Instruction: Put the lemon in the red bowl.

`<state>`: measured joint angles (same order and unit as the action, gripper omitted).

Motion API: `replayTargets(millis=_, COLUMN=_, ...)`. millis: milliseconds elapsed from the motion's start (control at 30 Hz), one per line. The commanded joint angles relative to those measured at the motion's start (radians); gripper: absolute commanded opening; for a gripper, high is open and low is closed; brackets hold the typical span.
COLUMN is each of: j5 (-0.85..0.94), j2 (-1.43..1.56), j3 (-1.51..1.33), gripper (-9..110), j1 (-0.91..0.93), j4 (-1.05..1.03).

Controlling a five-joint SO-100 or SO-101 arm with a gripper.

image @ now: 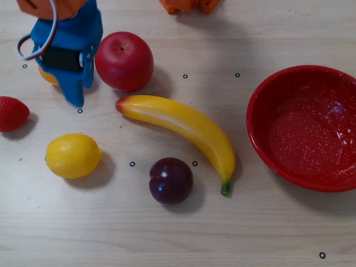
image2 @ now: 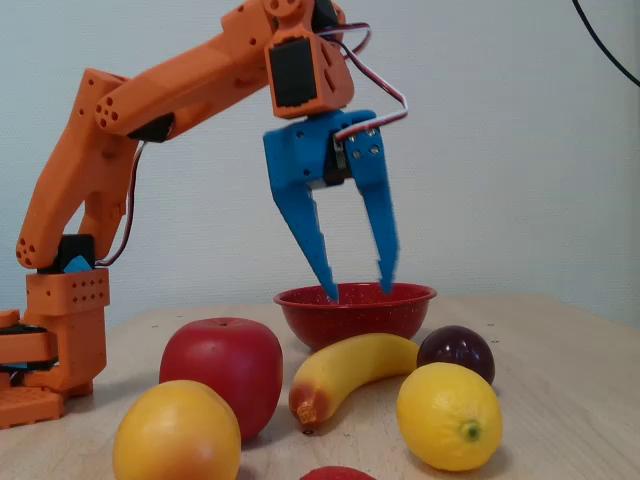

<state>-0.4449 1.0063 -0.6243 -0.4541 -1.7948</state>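
claw [image2: 357, 291] hangs spread, above and behind the lemon [image2: 449, 416].

A red apple [image: 124, 60], banana [image: 183, 125], dark plum [image: 171, 180], strawberry [image: 12, 113] and orange-yellow fruit [image2: 177, 432] lie on the table [image: 167, 233]

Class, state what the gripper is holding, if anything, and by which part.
Nothing is held: the gripper hangs open and empty in the air; the lemon lies untouched.
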Motion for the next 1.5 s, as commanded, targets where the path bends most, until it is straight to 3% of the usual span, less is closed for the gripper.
replayTargets(millis=0, j5=-0.044, j2=0.040, j3=0.115, gripper=22, j1=-0.048, j4=-0.023)
replayTargets(millis=300, j5=-0.081, j2=-0.080, j3=0.250, gripper=47, j1=-0.078, j4=-0.044)
replayTargets(millis=600, j5=-0.141, j2=-0.163, j3=0.285, gripper=60, j1=-0.094, j4=-0.040)
replayTargets(millis=1467, j5=-0.215, j2=-0.394, j3=0.354, gripper=64, j1=-0.094, j4=0.140)
